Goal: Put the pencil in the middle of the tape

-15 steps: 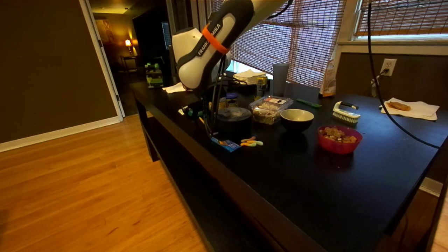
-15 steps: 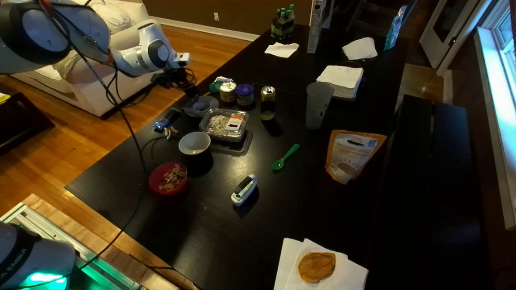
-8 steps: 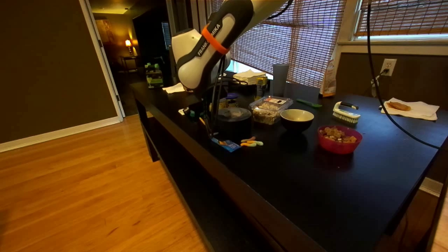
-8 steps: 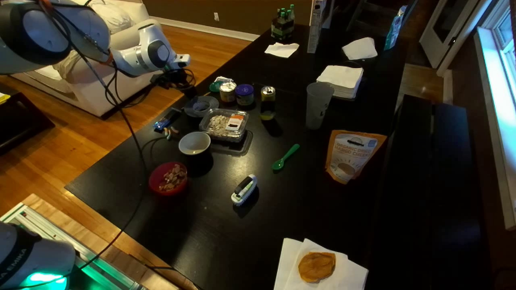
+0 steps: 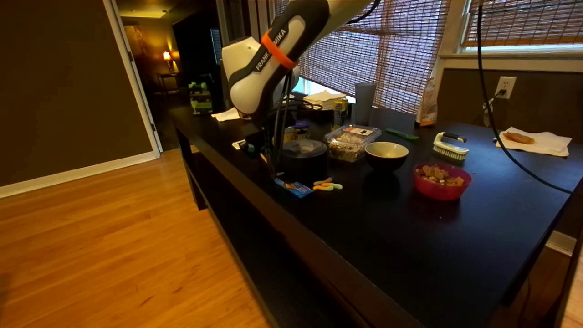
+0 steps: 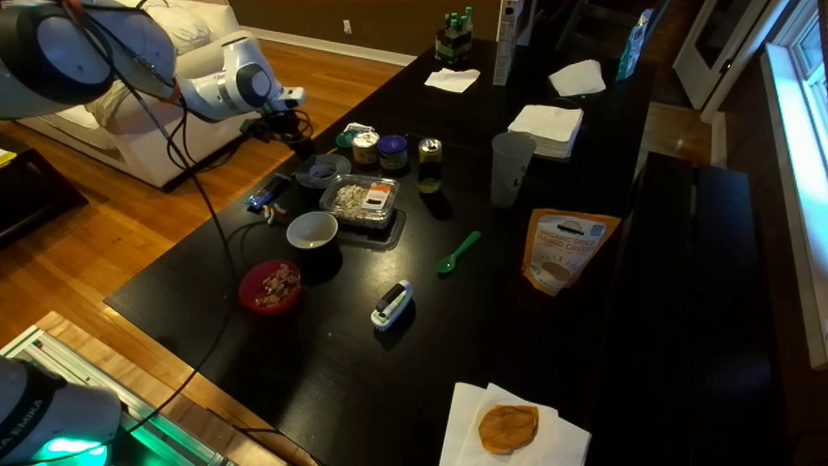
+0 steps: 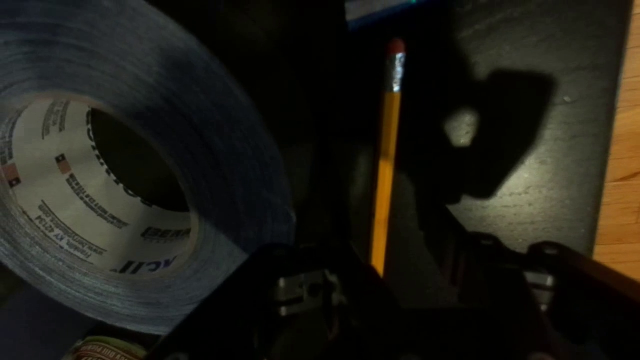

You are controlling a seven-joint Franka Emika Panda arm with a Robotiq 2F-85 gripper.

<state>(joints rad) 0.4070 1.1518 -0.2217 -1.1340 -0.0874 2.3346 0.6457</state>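
Evidently, the pencil point(image 7: 386, 165) lies ungrasped on the tabletop point(image 5: 410, 246) just beside the tape point(image 7: 225, 145); only the arm point(image 5: 248, 77) has crept a little.
The tool point(image 7: 400, 257) near it stands about half open, its fingers point(image 7: 305, 292) closing, nothing gripped between them; over the last second, a slight drift of the arm near the tape is all both exterior views show, so I judge this to be lining up for the grasp, with the insertion wholly ahead. The pencil's lower end is lost behind one finger, and the tool's height above the tabletop is unclear. In both exterior views the pencil is hard to make out beneath the arm's dark end. Near the tape, a blue-edged thing point(image 7: 385, 11) is cut off by the top of the wrist view and a round printed item point(image 7: 102, 348) by the bottom.
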